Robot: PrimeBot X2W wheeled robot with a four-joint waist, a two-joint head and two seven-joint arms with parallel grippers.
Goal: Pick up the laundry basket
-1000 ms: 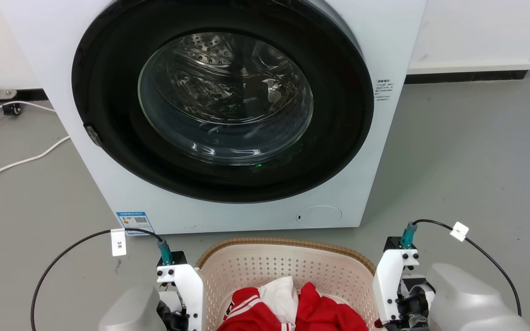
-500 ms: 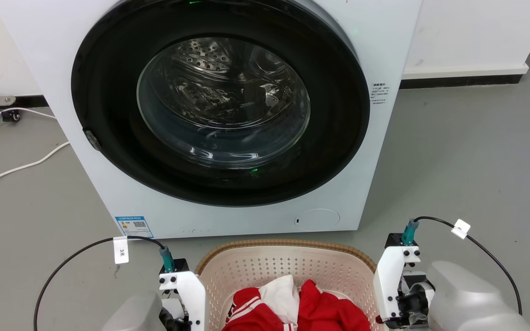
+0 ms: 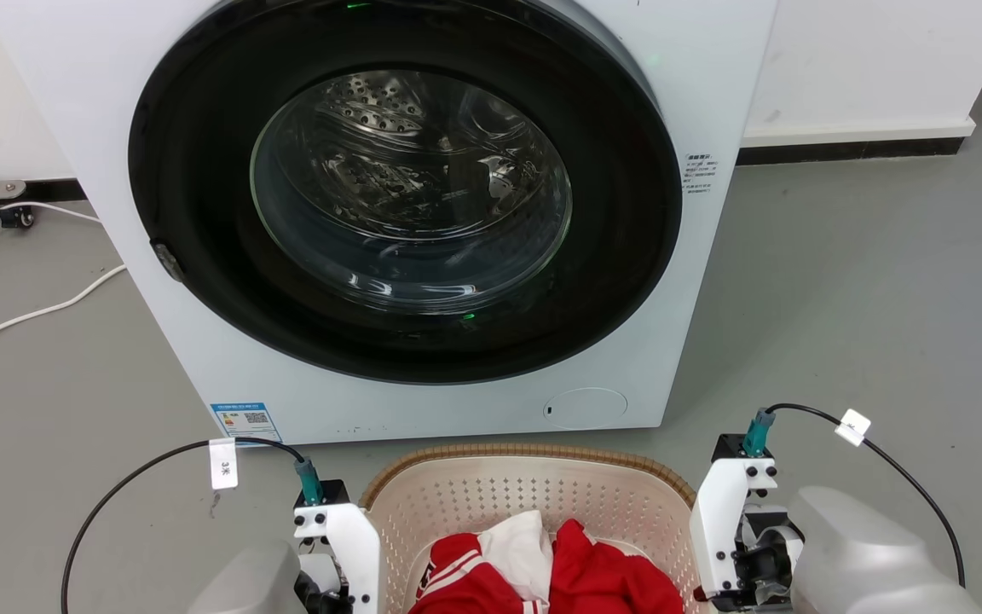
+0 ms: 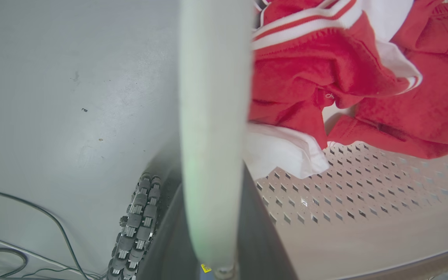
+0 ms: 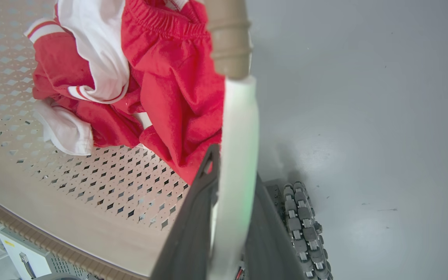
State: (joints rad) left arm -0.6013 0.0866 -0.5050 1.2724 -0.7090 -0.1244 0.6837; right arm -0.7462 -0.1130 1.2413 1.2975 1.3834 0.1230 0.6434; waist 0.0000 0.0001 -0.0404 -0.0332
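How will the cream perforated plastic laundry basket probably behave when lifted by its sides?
The cream perforated plastic laundry basket probably stays stiff, though its holed walls may flex. Likely light: some red-and-white clothes lie loosely inside and might shift.

The left gripper (image 4: 212, 186) clamps its two dark fingers (image 4: 261, 237) on a pale, blurred edge of the laundry basket (image 4: 344, 202); this edge runs straight from 12 to 6 o'clock. From 1 to 3 o'clock, red and white clothes (image 4: 325, 77) lie heaped in the basket, with a white fold touching the perforated cream wall at 4 o'clock. Grey floor (image 4: 72, 97) spreads from 9 to 11 o'clock. At 7 o'clock a roller-studded wheel (image 4: 138, 221) stands just beside one finger, and thin cables (image 4: 53, 221) lie toward 8 o'clock.
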